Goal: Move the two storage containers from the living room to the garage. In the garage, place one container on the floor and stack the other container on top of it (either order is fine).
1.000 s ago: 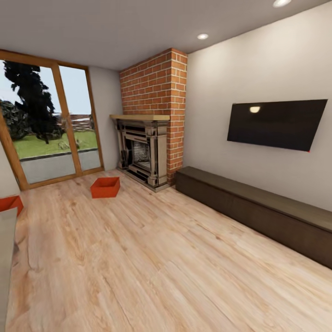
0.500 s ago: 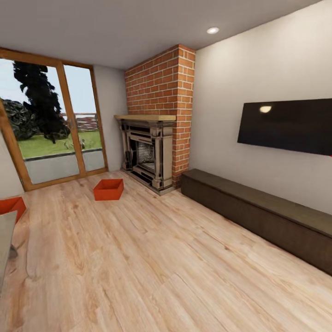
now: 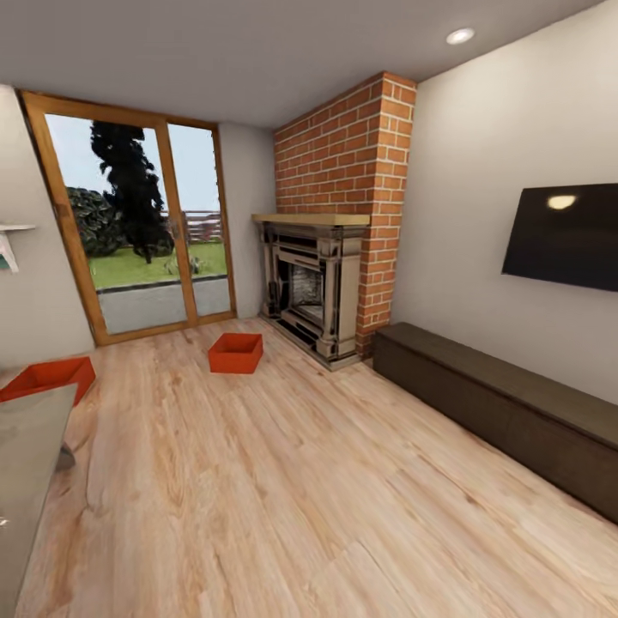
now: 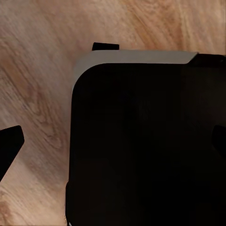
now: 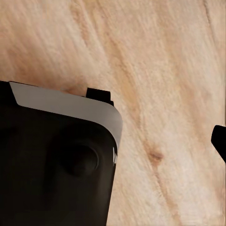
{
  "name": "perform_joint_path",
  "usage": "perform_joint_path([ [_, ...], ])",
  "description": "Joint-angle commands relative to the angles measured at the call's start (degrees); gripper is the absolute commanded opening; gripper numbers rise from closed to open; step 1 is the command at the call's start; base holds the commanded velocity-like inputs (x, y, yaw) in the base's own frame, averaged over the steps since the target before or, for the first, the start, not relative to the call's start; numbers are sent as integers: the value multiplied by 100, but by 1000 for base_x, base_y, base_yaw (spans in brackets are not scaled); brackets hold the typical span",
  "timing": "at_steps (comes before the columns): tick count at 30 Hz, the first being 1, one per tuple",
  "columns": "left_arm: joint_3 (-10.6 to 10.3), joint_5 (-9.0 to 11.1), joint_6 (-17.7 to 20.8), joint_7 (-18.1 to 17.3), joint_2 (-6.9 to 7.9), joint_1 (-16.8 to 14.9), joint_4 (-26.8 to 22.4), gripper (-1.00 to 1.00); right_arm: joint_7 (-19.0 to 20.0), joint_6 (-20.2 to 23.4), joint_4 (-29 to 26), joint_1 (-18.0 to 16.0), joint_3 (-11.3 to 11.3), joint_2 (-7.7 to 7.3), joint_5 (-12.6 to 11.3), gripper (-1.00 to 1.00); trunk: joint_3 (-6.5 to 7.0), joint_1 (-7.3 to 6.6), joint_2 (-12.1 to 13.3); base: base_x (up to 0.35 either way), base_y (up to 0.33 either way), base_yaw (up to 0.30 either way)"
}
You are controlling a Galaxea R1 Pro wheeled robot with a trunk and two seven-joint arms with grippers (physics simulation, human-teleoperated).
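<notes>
head view | two storage containers (image 3: 236, 353) (image 3: 47, 378) lie apart on wood floor (image 3: 300, 481) | gripper state: cannot tell

- Two storage containers, both orange-red, rectangular, open-topped bins with low straight walls, sit upright and well apart on the light wood plank floor (image 3: 283, 481) of the living room.
- One container (image 3: 236, 353) lies near the fireplace (image 3: 313, 287), in front of the glass door (image 3: 142, 227), its inside showing empty.
- The other container (image 3: 47, 378) lies farther left near the beige wall, its near corner hidden behind a grey surface.
</notes>
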Motion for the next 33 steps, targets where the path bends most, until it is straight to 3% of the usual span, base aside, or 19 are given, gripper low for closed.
perform_joint_path([
  [1,-2,44,-14,2,-1,-2,1,100,-2,-31,16,-5,48,3,-45,100,-6,3,-3,321,0,270],
  [25,-2,44,-14,2,-1,-2,-2,100,-2,-31,16,-5,48,11,-45,100,-6,3,-3,321,0,269],
  [33,-2,44,-14,2,-1,-2,1,100,-2,-31,16,-5,48,2,-45,100,-6,3,-3,321,0,47],
])
